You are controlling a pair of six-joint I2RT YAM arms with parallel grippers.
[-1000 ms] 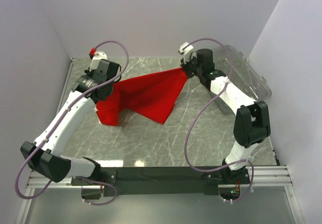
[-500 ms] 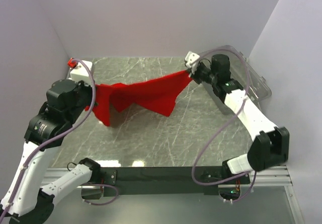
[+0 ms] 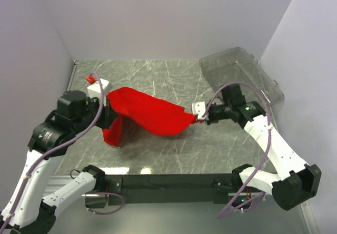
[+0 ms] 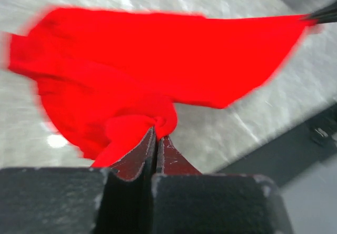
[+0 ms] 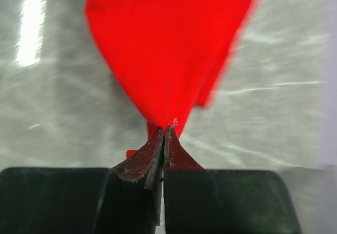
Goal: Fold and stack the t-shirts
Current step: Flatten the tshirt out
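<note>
The red t-shirt [image 3: 150,113] hangs stretched between my two grippers above the marble table, with a fold drooping to the table at the left. My left gripper [image 3: 108,103] is shut on one corner of it; in the left wrist view the cloth [image 4: 158,65] bunches at the closed fingertips [image 4: 157,134]. My right gripper [image 3: 200,118] is shut on the opposite corner; in the right wrist view the shirt [image 5: 168,44] fans out from the closed tips [image 5: 164,131]. Both views are motion-blurred.
A clear plastic bin [image 3: 242,76] stands at the back right of the marble table [image 3: 158,150]. White walls close in the left, back and right. The black arm-mount rail [image 3: 168,182] runs along the near edge.
Both grippers have carried the shirt toward the near side. The right gripper moved from the back by the bin to mid-table; the left gripper pulled nearer too.
</note>
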